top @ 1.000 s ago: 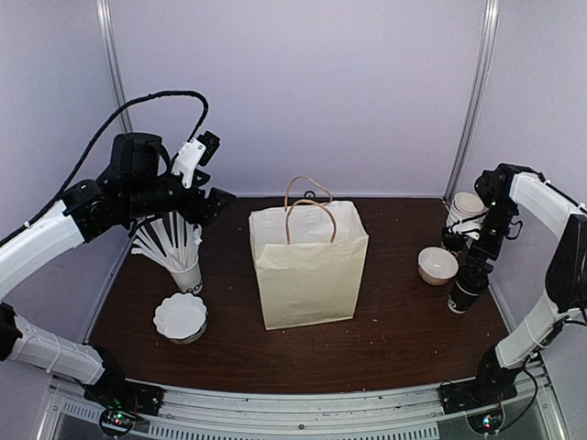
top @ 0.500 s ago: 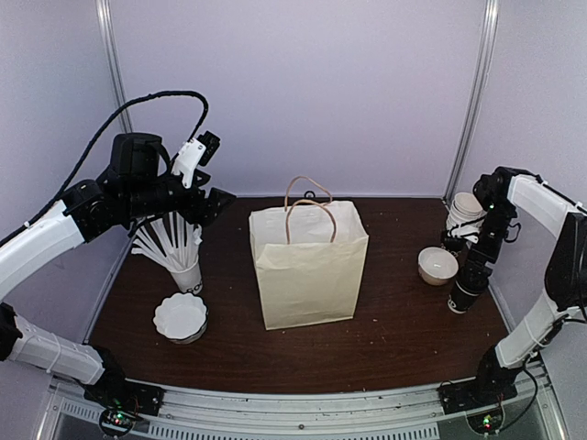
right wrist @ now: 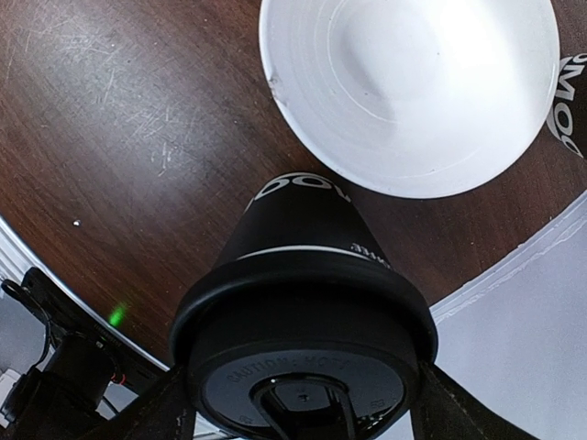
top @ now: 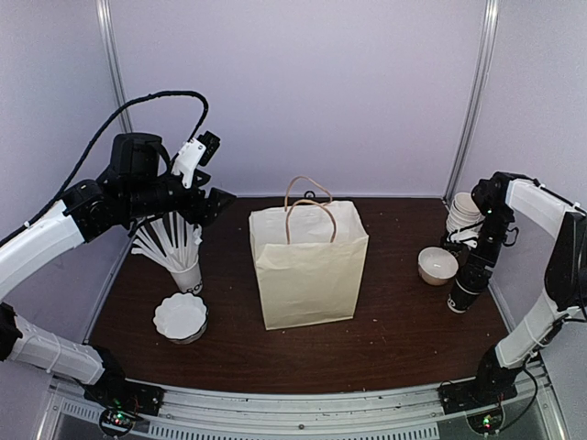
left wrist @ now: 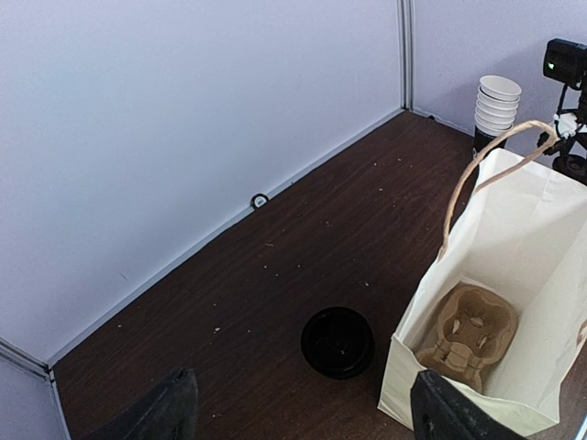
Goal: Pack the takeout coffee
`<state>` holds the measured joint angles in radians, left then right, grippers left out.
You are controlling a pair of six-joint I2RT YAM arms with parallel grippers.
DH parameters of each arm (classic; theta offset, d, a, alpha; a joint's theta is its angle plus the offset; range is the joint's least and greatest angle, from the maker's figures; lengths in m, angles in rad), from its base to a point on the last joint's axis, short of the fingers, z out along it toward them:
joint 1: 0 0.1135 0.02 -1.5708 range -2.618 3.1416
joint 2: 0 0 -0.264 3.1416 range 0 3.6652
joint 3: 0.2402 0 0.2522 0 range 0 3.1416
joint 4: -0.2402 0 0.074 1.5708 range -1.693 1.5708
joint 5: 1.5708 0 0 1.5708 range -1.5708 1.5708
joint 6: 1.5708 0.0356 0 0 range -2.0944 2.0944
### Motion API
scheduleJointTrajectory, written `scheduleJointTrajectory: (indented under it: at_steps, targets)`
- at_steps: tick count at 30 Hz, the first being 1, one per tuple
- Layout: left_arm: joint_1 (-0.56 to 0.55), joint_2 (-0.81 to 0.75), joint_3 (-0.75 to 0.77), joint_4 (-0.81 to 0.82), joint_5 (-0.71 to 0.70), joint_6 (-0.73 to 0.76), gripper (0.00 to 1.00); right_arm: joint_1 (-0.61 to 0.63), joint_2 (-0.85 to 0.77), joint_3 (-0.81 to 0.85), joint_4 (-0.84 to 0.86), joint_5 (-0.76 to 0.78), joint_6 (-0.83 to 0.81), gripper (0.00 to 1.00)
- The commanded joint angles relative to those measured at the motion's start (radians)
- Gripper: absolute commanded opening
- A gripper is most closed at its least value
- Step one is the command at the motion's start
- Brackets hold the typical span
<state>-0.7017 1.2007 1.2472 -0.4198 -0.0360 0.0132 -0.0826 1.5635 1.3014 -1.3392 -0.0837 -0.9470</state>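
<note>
right claw (right wrist: 303,401) flanks takeout coffee (right wrist: 304,234) lid | left claw (left wrist: 298,417) wide apart

white lettering printed on the dark side of the takeout coffee (right wrist: 303,229), low on the wall, seen from the lid end in the right wrist view; only rounded letter shapes showing, not readable as a word. raised lettering moulded in an arc on the black lid (right wrist: 229,380), too faint to make out. more white capitals on a dark cup (right wrist: 572,92) cut off at the right edge, roughly "omo". too small to read in the top view.
</note>
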Motion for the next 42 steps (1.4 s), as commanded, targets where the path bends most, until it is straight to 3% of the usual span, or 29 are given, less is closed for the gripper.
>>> scheduleJointTrajectory:
  at_steps: [1, 12, 17, 23, 29, 32, 42]
  targets:
    - [0.007, -0.008, -0.005, 0.033, 0.017, -0.004, 0.84, 0.003, 0.014, -0.025, 0.02, 0.023, -0.005, 0.8]
    - [0.007, -0.009, 0.0, 0.032, 0.032, 0.002, 0.84, 0.004, -0.038, -0.002, -0.023, 0.01, 0.011, 0.7]
    - [0.007, -0.008, 0.039, -0.004, 0.271, 0.077, 0.84, 0.007, -0.149, 0.054, -0.075, -0.037, 0.037, 0.69]
    - [0.005, 0.139, 0.294, -0.18, 0.503, 0.075, 0.81, 0.009, -0.295, 0.089, -0.103, -0.132, 0.067, 0.68]
    - [0.005, 0.325, 0.549, -0.328, 0.451, 0.141, 0.8, 0.026, -0.396, 0.118, -0.134, -0.235, 0.09, 0.68]
    - [0.005, 0.428, 0.663, -0.393, 0.501, 0.162, 0.78, 0.041, -0.417, 0.146, -0.154, -0.278, 0.1, 0.68]
    - [0.005, 0.647, 0.859, -0.501, 0.519, 0.187, 0.71, 0.083, -0.439, 0.237, -0.174, -0.347, 0.133, 0.68]
